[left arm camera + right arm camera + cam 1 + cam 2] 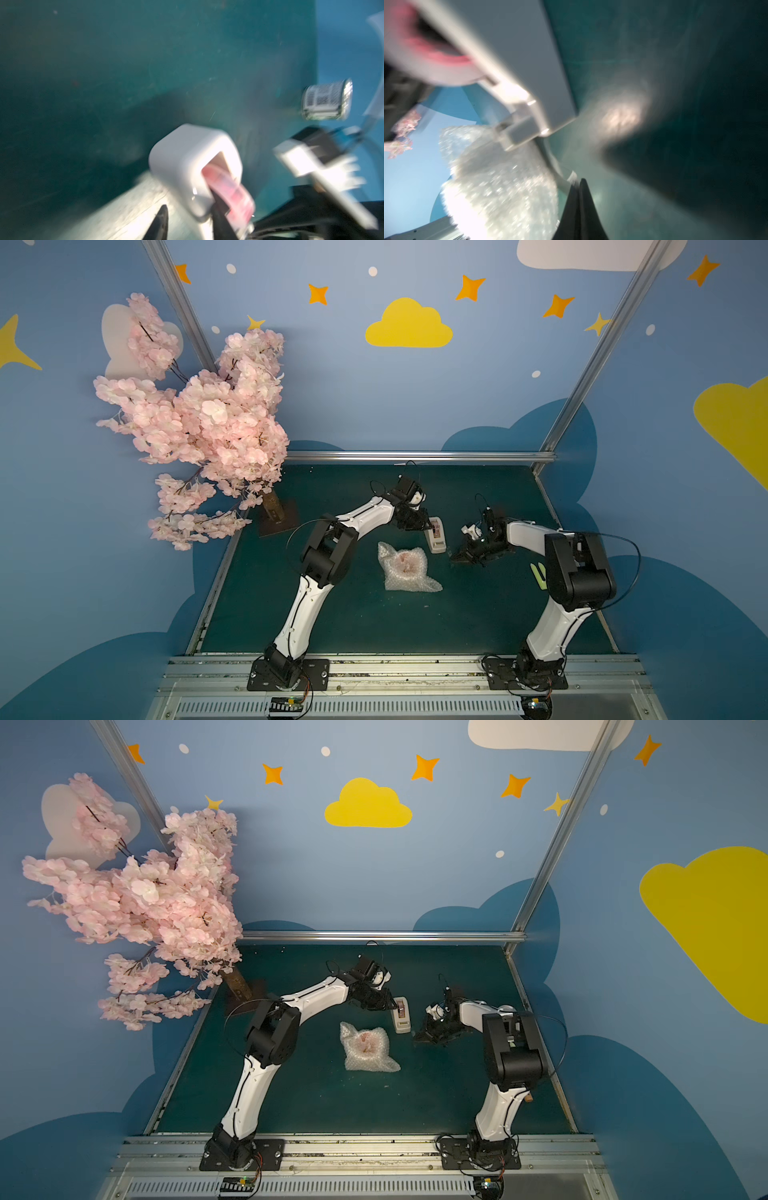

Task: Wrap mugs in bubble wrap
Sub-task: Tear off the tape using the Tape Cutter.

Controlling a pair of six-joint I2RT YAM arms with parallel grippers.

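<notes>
Right up at the right wrist lens, the right gripper (580,182) shows its two black fingers pressed flat together, clenched. A pale strip curves up to the tips, too blurred to call as held or not. Beside them in that view swells the bubble wrap (498,187), a white sparkling heap, with the beige tape dispenser (525,68) close by.

Over to the left wrist view: the left gripper (189,207) has its fingers (161,222) parted, straddling one side wall of the dispenser (187,158). One finger sits by the pink tape roll (232,193) and the outer one shows a gap from the wall, so that hand is released, gripping nothing. A silver tin can (326,99) with a barcode label lies farther off. Both wrist views are smeared.

In both top views the wrap (409,576) (368,1052) lies as a crumpled bundle in the middle of the green mat (332,622), touched by neither gripper. A pinkish patch at its top marks the mug (405,563) inside. The dispenser (435,537) stands just up and right of the bundle, with the left gripper (424,526) at its upper end and the right gripper (457,559) just right of its lower end. A pink blossom tree (199,418) fills the left.
</notes>
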